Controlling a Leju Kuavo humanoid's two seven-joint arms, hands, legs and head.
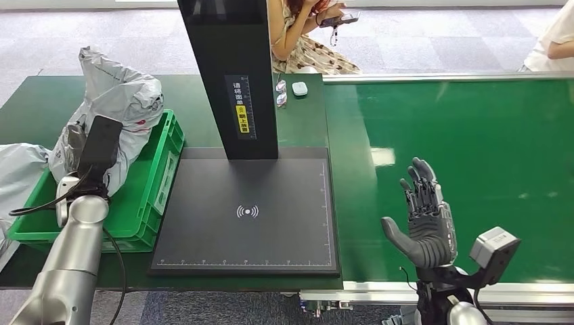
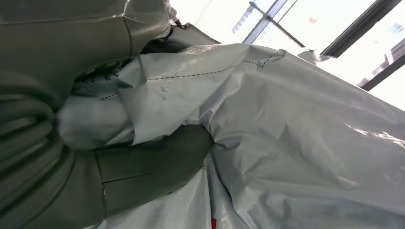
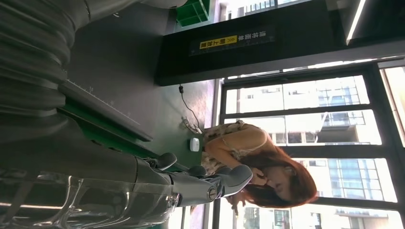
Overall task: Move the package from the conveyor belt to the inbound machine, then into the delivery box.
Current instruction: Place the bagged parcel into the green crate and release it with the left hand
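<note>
The crinkly grey plastic package (image 1: 125, 101) sits up high in the bright green plastic box (image 1: 152, 186) at the left end of the dark green bench (image 1: 301, 115). The left robot hand (image 2: 143, 162) holds the package; in the left wrist view its thick grey thumb presses into the plastic. Another grey bag (image 1: 17, 172) lies just beside the box. The flat black machine plate (image 1: 247, 213) with its tall black post (image 1: 233, 74) stands between the box and the green conveyor belt (image 1: 487, 135). The right robot hand (image 1: 423, 217) hovers over the belt, wide open, fingers up, holding nothing. A person in a flowery dress (image 1: 308, 40) sits behind the bench.
</note>
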